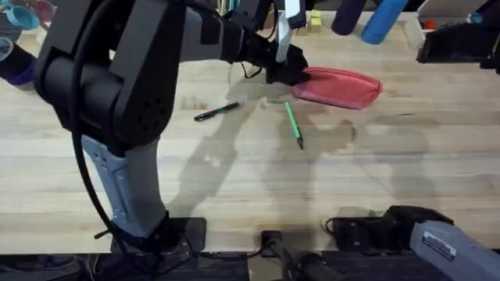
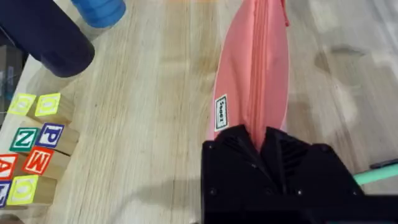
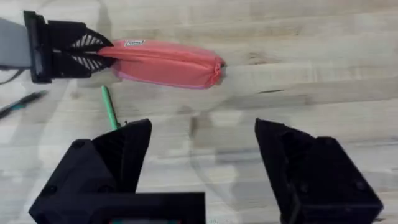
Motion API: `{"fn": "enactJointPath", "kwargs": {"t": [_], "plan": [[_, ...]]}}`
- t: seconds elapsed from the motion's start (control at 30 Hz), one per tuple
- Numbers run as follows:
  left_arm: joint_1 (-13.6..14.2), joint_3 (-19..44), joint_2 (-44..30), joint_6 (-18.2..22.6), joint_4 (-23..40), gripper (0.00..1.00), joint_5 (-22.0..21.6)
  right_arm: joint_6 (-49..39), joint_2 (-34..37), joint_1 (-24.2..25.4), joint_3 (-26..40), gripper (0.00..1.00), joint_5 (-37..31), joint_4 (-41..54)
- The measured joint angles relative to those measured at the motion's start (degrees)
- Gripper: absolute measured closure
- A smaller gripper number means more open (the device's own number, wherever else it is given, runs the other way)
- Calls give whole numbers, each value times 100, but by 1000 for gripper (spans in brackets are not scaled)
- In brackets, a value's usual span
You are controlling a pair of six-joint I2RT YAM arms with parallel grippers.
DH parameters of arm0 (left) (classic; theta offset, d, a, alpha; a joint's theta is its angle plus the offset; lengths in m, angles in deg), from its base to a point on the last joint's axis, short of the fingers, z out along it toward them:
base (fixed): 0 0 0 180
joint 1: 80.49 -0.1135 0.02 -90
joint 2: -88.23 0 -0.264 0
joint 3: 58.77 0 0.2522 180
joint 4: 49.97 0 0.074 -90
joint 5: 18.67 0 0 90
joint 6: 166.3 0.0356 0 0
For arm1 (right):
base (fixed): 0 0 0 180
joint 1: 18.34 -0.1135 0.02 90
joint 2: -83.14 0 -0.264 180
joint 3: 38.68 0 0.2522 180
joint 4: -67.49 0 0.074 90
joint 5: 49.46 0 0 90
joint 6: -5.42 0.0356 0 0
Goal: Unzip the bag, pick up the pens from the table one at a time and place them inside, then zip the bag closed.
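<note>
The coral-pink bag [image 1: 341, 87] lies on the table [image 1: 234, 179] at the back, right of centre, its zipper [image 2: 258, 62] running along the top. My left gripper [image 1: 287, 69] reaches across and is shut on the bag's left end; the wrist view shows the fabric pinched between its fingers [image 2: 233, 155]. The black pen [image 1: 217, 112] lies left of the bag. The green pen [image 1: 294, 125] lies just in front of it. My right gripper [image 3: 202, 162] is high above the table at the back right, open, with nothing between its fingers, facing the bag [image 3: 165, 62] from a distance.
A blue cylinder [image 1: 383, 19] and a dark cylinder [image 1: 348, 16] lie behind the bag. Lettered wooden blocks [image 2: 31, 149] stand near the back edge. A purple cup [image 1: 16, 66] sits at the far left. Bare wood stretches between the pens and the front edge.
</note>
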Motion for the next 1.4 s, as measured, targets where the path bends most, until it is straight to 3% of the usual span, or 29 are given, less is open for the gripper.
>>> {"fn": "enactJointPath", "kwargs": {"t": [0.33,1.07,1.4], "plan": [[0,0,0,0,0,958,0,-87,337,0,-41,6,0,-80],[0,0,0,0,2,958,0,605,372,0,-2142,6,92,-2170],[0,0,0,0,0,958,0,730,371,0,-2538,6,92,-2636]]}}
